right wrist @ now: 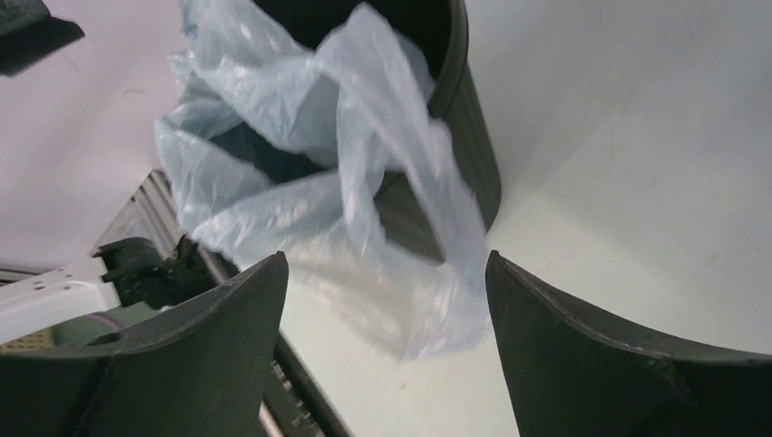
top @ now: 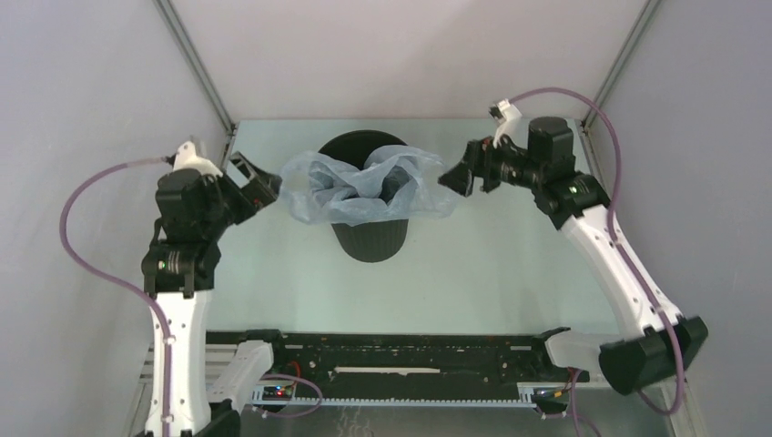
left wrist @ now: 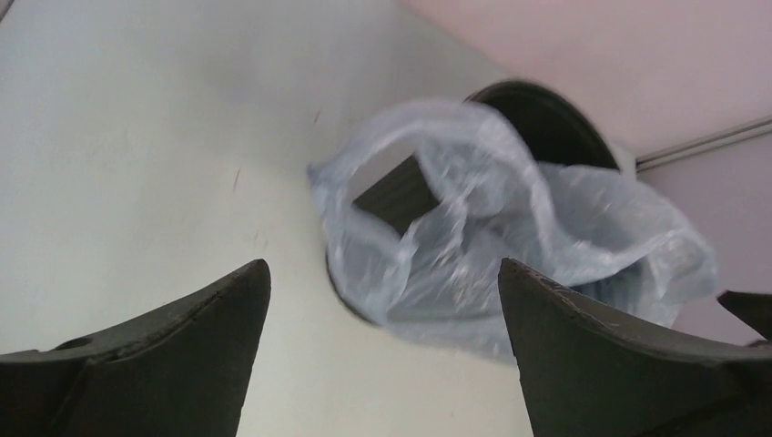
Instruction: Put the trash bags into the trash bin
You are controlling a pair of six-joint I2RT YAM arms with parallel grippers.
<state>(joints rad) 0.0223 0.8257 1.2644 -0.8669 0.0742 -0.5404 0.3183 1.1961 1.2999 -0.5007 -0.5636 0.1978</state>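
Left hand [top: 267,188] spread, beside bag [top: 350,196] | right hand [top: 454,175] spread, opposite

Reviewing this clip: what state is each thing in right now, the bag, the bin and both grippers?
trash bag: crumpled, draped across the bin's rim, middle sagging inside, edges hanging outside.
trash bin: upright, mouth partly covered by the bag.
left gripper: open, nothing between its jaws.
right gripper: open, nothing between its jaws.

Pale grey walls [top: 391,55] on three sides, metal corner struts [top: 196,64], a pale green tabletop [top: 273,273] under even light.
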